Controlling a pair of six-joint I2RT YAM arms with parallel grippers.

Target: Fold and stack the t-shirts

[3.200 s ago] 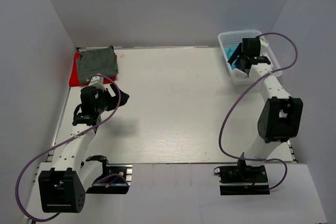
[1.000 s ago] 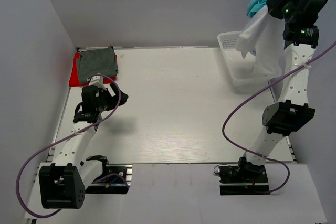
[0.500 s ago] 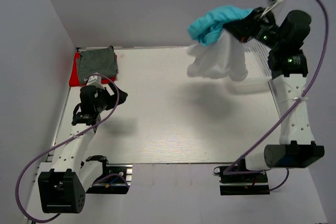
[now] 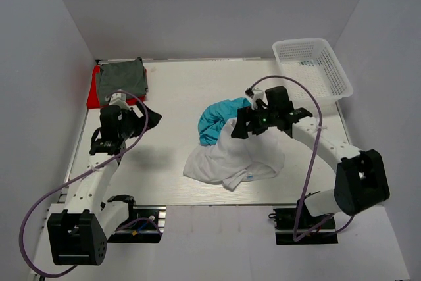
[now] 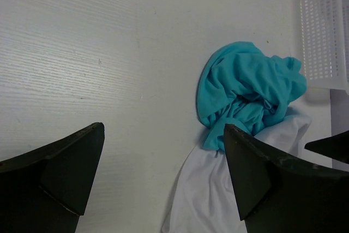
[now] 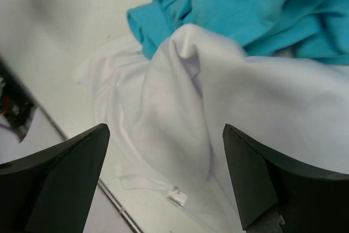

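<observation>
stock, placed from basket (image 4: 309,64):
- white t-shirt (image 4: 230,159) lying crumpled on table (image 4: 191,83), left of basket, nearer my bases.
- turquoise t-shirt (image 4: 214,120) bunching against its far-left edge.
- grey-green t-shirt (image 4: 122,76) sitting folded on red t-shirt (image 4: 93,93), far left of basket.
- my right gripper (image 6: 163,129) hovering over white t-shirt, jaws spread, gripping nothing.
- my left gripper (image 5: 163,129) hanging left of heap, jaws apart, empty.

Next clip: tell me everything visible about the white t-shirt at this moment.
The white t-shirt is soft plain cloth, unfolded and crumpled in a loose, wrinkled heap on the table, around the middle toward the near edge. A small label-like tab shows at one edge. The turquoise t-shirt lies bunched against its far side, partly overlapping it. The right tool is over its far edge with the jaws apart, not gripping it.
</observation>
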